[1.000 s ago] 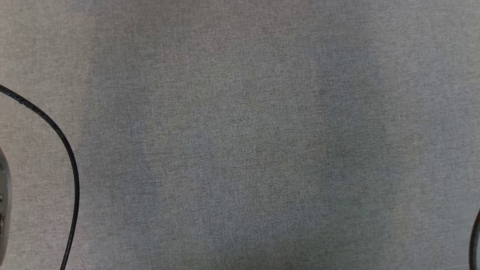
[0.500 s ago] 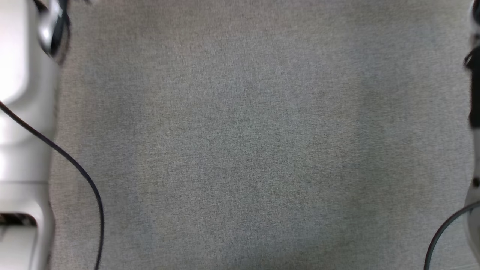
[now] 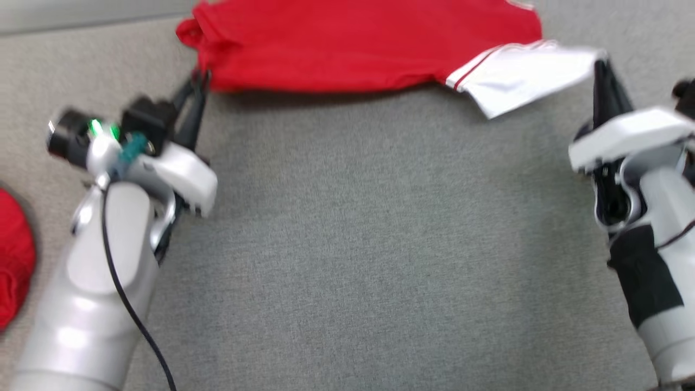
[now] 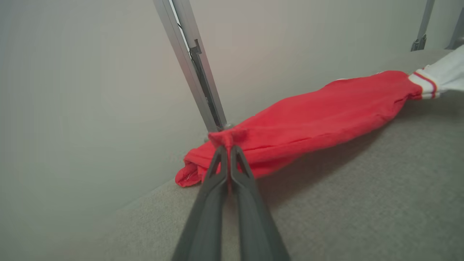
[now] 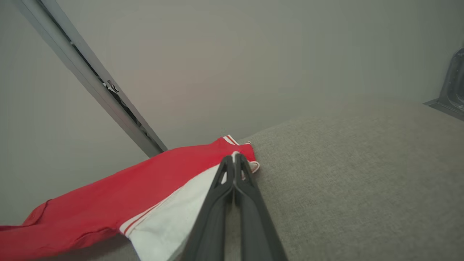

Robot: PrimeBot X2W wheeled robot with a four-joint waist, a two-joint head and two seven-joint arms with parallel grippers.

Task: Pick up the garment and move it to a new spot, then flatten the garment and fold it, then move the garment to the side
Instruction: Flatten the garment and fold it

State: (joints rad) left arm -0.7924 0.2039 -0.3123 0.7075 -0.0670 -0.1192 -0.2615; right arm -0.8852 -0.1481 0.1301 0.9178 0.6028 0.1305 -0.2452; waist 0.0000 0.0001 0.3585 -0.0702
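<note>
The garment, a red shirt with a white sleeve, is stretched across the far edge of the grey table, close to the wall. A shadow beneath it suggests that its near edge hangs clear of the surface.

The left gripper has its fingers closed on a pinched red corner. The left wrist view confirms this: a tuft of fabric stands above the closed tips of the left gripper. The right gripper is closed on the outer edge of the white sleeve, as the right wrist view shows at the right gripper.

Handling: the fabric appears light, soft and limp. It will probably sag between the holds and bunch when slackened. Thin hems may slip from narrow tips. Take hold at corners, hems or seams, where the layers are thicker.

A separate red cloth lies at the left edge.
</note>
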